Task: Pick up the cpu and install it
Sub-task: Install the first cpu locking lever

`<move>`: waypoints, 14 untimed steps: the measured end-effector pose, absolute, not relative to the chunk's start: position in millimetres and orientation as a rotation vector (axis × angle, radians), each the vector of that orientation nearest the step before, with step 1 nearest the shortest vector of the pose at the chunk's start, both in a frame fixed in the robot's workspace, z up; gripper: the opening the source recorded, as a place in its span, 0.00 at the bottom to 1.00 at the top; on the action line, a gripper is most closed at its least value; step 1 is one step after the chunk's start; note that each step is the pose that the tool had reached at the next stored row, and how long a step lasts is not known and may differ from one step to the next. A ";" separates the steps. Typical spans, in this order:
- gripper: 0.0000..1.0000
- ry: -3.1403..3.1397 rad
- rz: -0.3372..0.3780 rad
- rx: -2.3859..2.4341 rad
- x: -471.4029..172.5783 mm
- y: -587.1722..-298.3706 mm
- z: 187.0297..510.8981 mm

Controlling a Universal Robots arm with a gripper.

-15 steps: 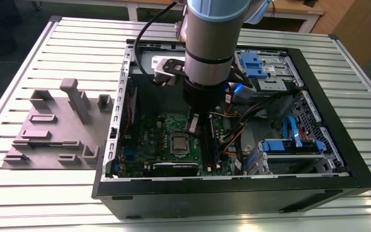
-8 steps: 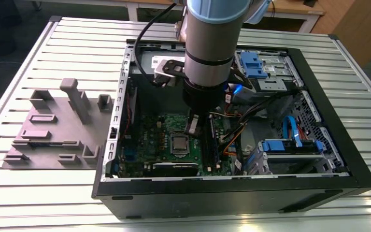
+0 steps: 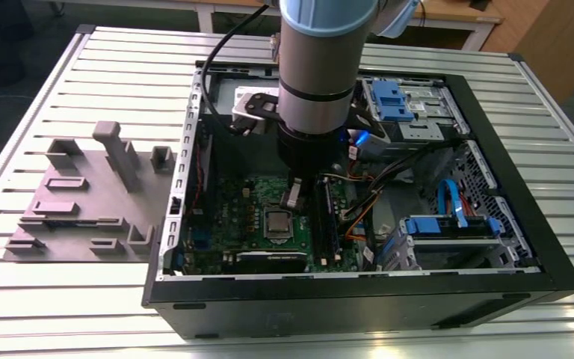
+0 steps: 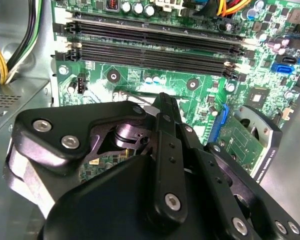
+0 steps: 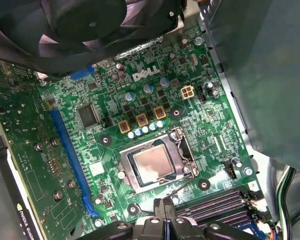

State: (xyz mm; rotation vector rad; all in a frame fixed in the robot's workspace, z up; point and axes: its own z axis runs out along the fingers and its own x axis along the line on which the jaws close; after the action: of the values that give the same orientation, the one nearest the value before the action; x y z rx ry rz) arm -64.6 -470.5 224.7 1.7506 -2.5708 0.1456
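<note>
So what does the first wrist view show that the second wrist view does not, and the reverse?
First wrist view: the cpu lying in its socket, and a black fan. Second wrist view: orange wires past the memory slots. Both wrist views: the green board, those slots and the shut gripper.

The cpu (image 5: pixel 151 165) has a smooth, dully shining metal top; the table (image 3: pixel 68 299) is matt ribbed metal.

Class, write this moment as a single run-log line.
gripper: shut, empty, over green board near socket | cpu: lying in socket
</note>
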 end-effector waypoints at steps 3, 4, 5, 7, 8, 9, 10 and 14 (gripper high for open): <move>0.10 -2.574 0.146 1.746 -64.7 -470.6 224.0; 0.10 -2.583 0.145 1.732 -64.7 -470.5 223.6; 0.10 -2.592 0.145 1.717 -64.8 -470.5 223.2; 0.10 -2.600 0.146 1.706 -66.0 -470.6 223.0; 0.10 -2.601 0.146 1.706 -67.2 -470.6 222.8; 0.10 -2.603 0.146 1.706 -68.1 -470.5 222.3; 0.10 -2.604 0.147 1.705 -68.6 -470.5 221.8; 0.10 -2.610 0.147 1.695 -68.7 -470.6 220.0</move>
State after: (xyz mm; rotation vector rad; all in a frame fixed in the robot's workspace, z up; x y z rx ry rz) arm -68.7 -470.6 220.0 1.6953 -2.6101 0.1471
